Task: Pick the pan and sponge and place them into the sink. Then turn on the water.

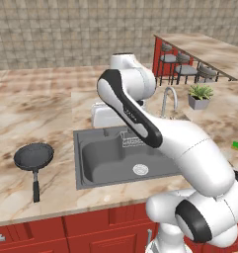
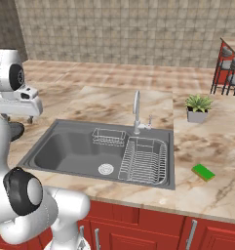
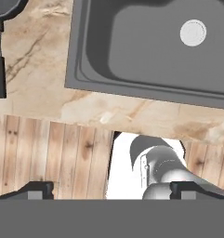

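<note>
The black pan lies on the marble counter left of the sink, its long handle pointing toward the front edge. In the hand view the pan is at the top left corner, beside the sink. The green sponge lies on the counter right of the sink. My gripper is open, its tips wide apart with nothing between them. It hangs high over the counter's front edge, apart from both the pan and the sponge. No water runs from the silver faucet.
Inside the basin are a ribbed draining rack, a small wire basket and a round drain. A potted plant stands back right. Bar stools stand by a far counter. Red cabinets run below.
</note>
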